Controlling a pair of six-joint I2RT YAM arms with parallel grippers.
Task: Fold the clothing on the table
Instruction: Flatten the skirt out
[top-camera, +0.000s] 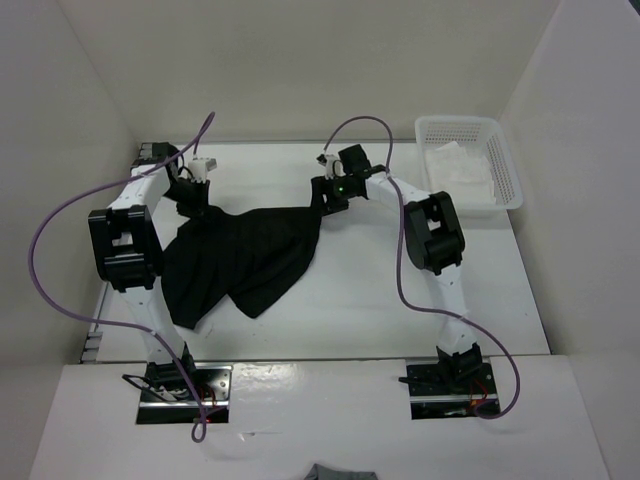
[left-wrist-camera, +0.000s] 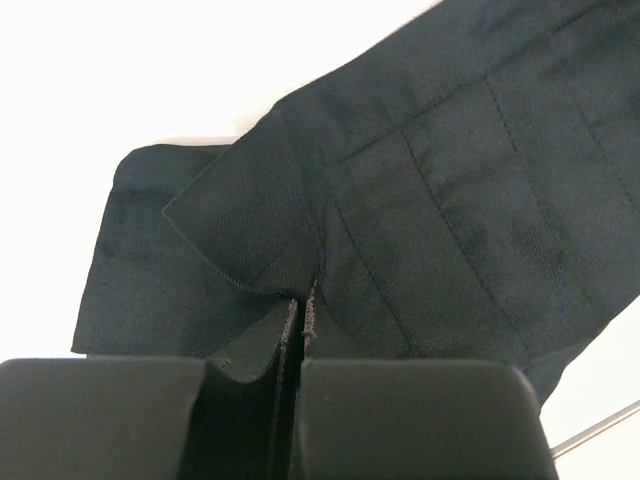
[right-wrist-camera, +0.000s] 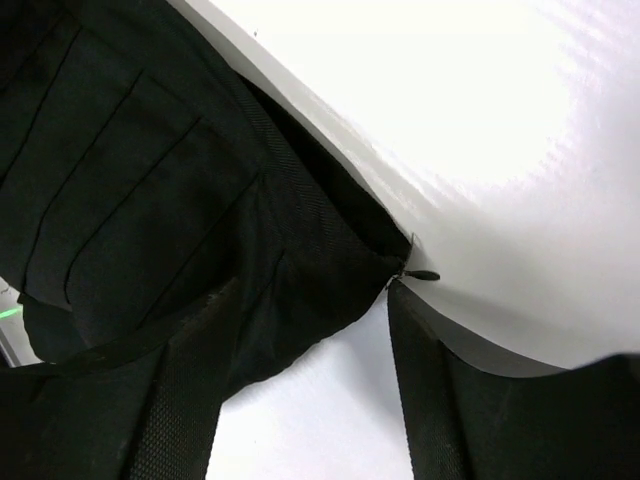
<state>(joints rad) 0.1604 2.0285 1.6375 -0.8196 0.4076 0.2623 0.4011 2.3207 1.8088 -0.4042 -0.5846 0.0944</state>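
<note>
The clothing (top-camera: 245, 265) is a black pleated skirt, spread loosely between both arms on the table (top-camera: 380, 300). My left gripper (top-camera: 190, 203) is shut on the skirt's far left corner. The left wrist view shows its fingertips (left-wrist-camera: 298, 305) pinching a fold of the stitched fabric (left-wrist-camera: 450, 200). My right gripper (top-camera: 322, 203) sits at the skirt's far right corner. In the right wrist view its jaws (right-wrist-camera: 310, 295) stand open, with the waistband corner (right-wrist-camera: 300, 250) and a zip pull (right-wrist-camera: 422, 275) between the fingers (right-wrist-camera: 430, 400).
A white mesh basket (top-camera: 505, 165) holding a white cloth (top-camera: 455, 170) stands at the far right. White walls border the table at the back and both sides. Purple cables loop off both arms.
</note>
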